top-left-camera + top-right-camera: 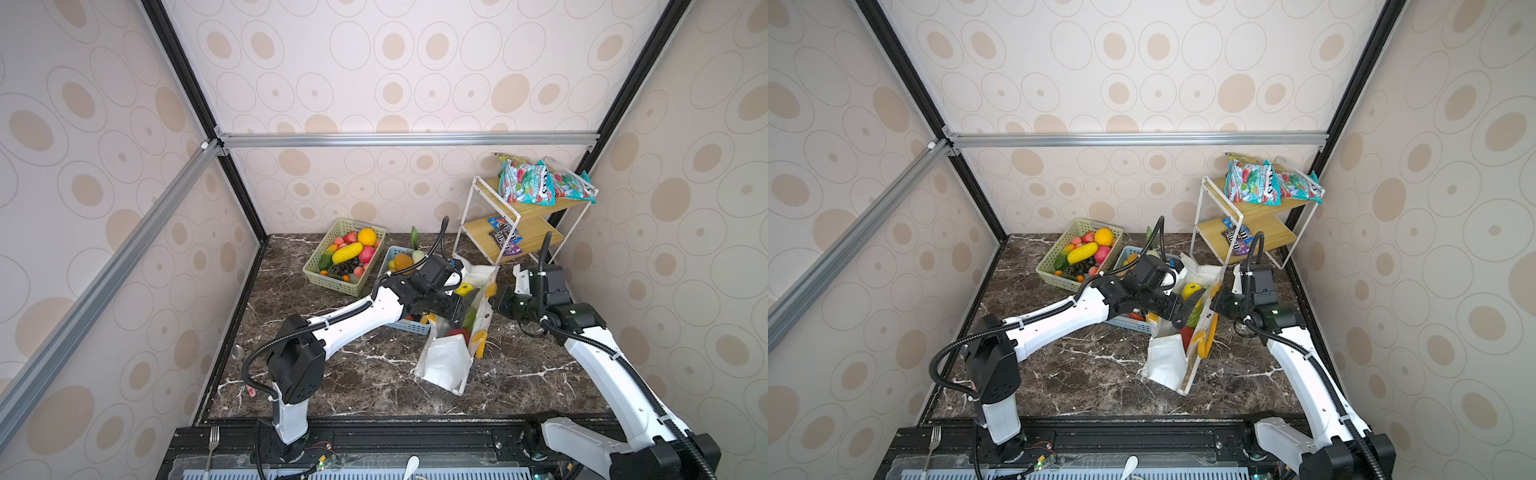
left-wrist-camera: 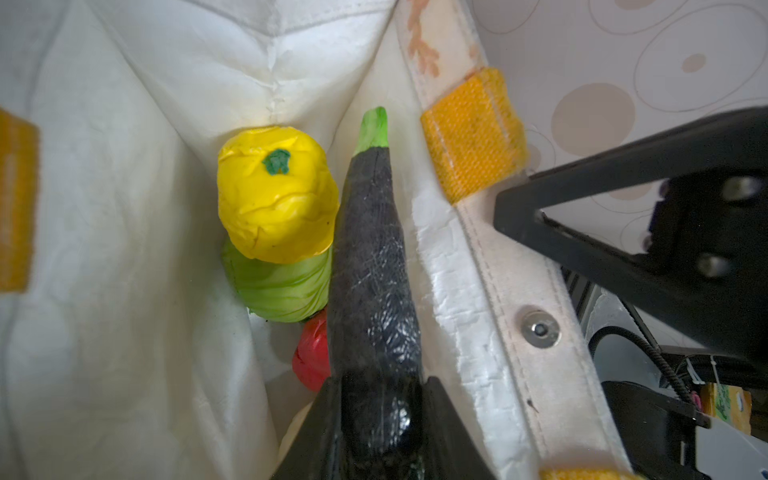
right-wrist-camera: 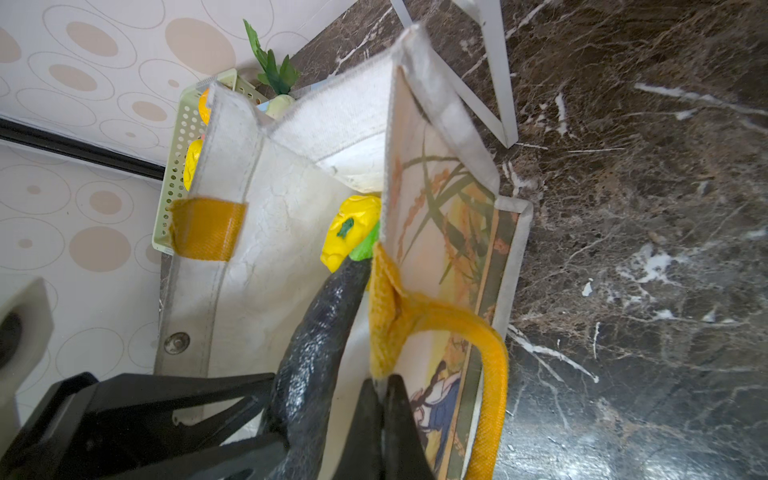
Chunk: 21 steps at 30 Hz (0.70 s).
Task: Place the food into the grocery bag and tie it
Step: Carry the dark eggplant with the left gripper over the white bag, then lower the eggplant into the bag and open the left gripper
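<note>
The white grocery bag (image 1: 446, 365) (image 1: 1165, 365) stands open in the middle of the table. Inside it lie a yellow knobbly fruit (image 2: 276, 195), a green cabbage (image 2: 282, 286) and a red piece (image 2: 311, 357). My left gripper (image 2: 380, 399) (image 1: 461, 309) is over the bag's mouth, shut on a dark eggplant (image 2: 374, 270) (image 3: 316, 345) whose green tip points down into the bag. My right gripper (image 3: 382, 380) (image 1: 492, 301) is shut on the bag's rim (image 3: 390, 208), right beside the base of a yellow-orange handle (image 3: 490, 353).
A pale green basket (image 1: 332, 284) full of toy produce stands at the back left. A light blue basket (image 1: 411, 328) sits against the bag's left side, with a leafy radish (image 3: 278, 70) in it. The white wire rack (image 1: 486, 224) with snack packets (image 1: 528, 183) stands behind the bag.
</note>
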Each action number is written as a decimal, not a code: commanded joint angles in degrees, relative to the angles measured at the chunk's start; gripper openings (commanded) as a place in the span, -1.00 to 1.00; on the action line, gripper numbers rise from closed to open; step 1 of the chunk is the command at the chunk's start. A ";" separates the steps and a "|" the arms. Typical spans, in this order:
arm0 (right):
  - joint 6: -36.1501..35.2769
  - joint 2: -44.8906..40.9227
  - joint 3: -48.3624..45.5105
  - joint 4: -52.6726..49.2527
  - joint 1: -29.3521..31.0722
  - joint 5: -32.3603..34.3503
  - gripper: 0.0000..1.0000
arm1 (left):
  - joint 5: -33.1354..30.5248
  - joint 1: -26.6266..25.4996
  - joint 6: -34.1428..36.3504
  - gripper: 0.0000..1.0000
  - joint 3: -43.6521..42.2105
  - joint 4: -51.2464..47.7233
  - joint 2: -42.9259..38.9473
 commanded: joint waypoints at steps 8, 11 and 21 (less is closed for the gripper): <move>-0.54 0.37 1.34 -1.08 0.63 -0.08 -1.00 | -2.02 -0.68 2.30 -0.39 2.10 -1.46 1.96; -0.55 0.45 1.50 -1.10 0.68 0.00 -1.00 | -2.45 -0.79 2.63 -0.38 2.24 -1.72 2.44; -0.85 0.82 1.61 -0.90 0.63 -0.17 -1.00 | -3.61 -0.90 2.90 -0.22 2.48 -2.32 3.77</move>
